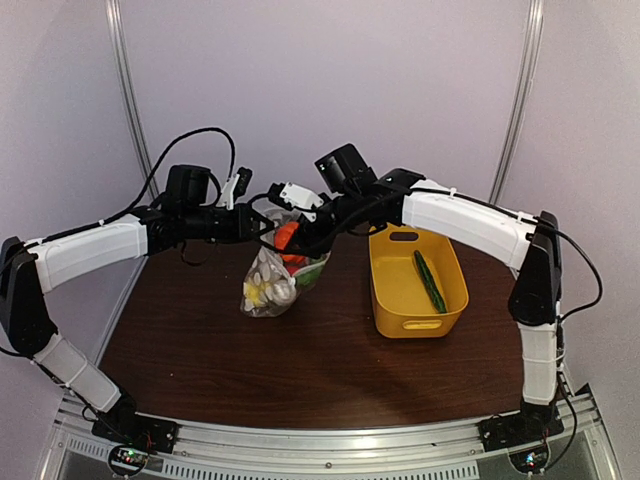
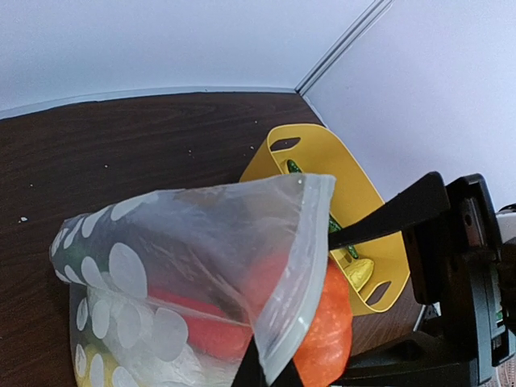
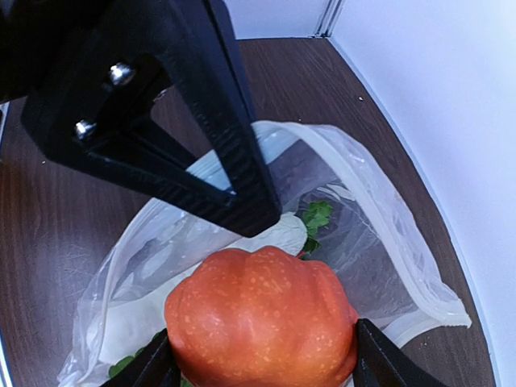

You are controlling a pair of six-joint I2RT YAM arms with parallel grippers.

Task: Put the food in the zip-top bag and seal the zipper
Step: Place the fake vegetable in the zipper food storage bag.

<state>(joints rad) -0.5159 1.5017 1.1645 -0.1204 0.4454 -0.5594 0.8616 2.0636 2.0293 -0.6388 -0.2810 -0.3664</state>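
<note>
The dotted clear zip-top bag (image 1: 272, 282) hangs over the table, its mouth held up. My left gripper (image 2: 270, 372) is shut on the bag's pale zipper strip (image 2: 300, 290). My right gripper (image 3: 262, 359) is shut on an orange pumpkin-like toy (image 3: 262, 318) and holds it right over the open bag mouth (image 3: 363, 234). The same toy shows orange at the bag's top (image 1: 286, 236). Inside the bag lie a white radish (image 3: 274, 234), leafy greens (image 3: 316, 218), and red (image 2: 185, 314) and yellow (image 1: 255, 292) pieces. A green cucumber (image 1: 430, 281) lies in the yellow basket (image 1: 392, 290).
The yellow basket stands right of the bag, with a yellow piece (image 2: 359, 272) in it besides the cucumber. White walls close in the table's back and right sides (image 3: 435, 121). Bare dark wood (image 1: 300, 360) lies in front of the bag.
</note>
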